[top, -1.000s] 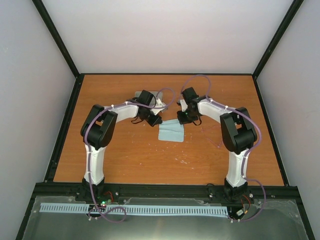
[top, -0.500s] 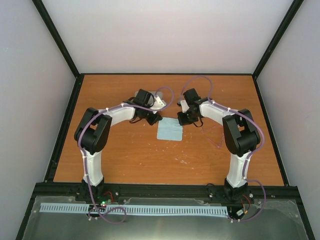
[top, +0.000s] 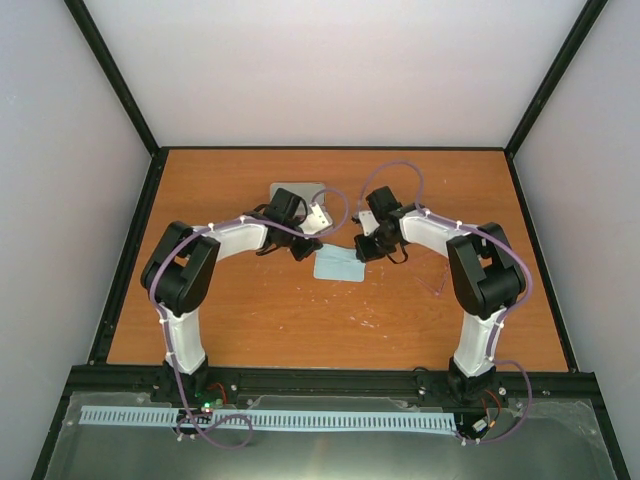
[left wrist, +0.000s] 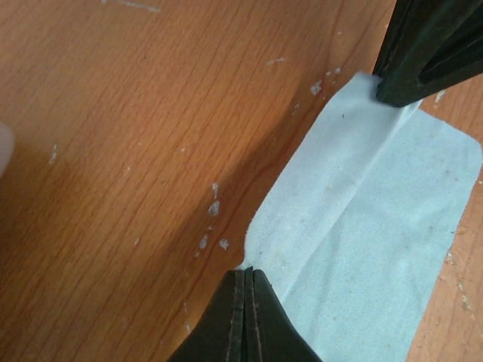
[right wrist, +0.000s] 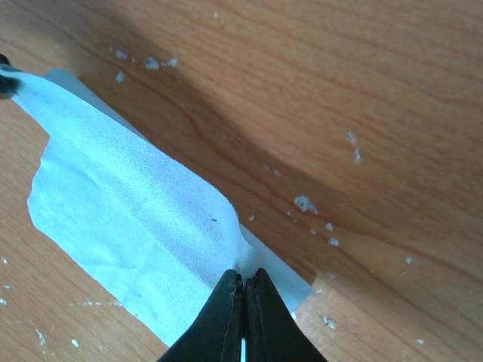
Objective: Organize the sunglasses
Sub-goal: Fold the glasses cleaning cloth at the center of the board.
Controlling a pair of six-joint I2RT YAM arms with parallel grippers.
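Observation:
The sunglasses (top: 436, 286) show only as faint thin pinkish-red lines on the wood, inside the bend of the right arm. A light blue cloth (top: 340, 266) lies mid-table. My left gripper (top: 308, 251) is shut on the cloth's far left corner, seen in the left wrist view (left wrist: 247, 273) on the cloth (left wrist: 370, 226). My right gripper (top: 362, 250) is shut on the far right corner, seen in the right wrist view (right wrist: 245, 276) on the cloth (right wrist: 128, 219). The right gripper's fingers (left wrist: 423, 53) also show in the left wrist view.
A pale oblong case (top: 296, 191) lies behind the left gripper toward the back of the table. The wooden table (top: 250, 320) has black rails around its edge and white walls behind. Small white specks dot the wood.
The right gripper has moved a little toward the near side with the cloth's far right corner, and the cloth looks shorter. The left gripper has risen a little, and the case behind it shows.

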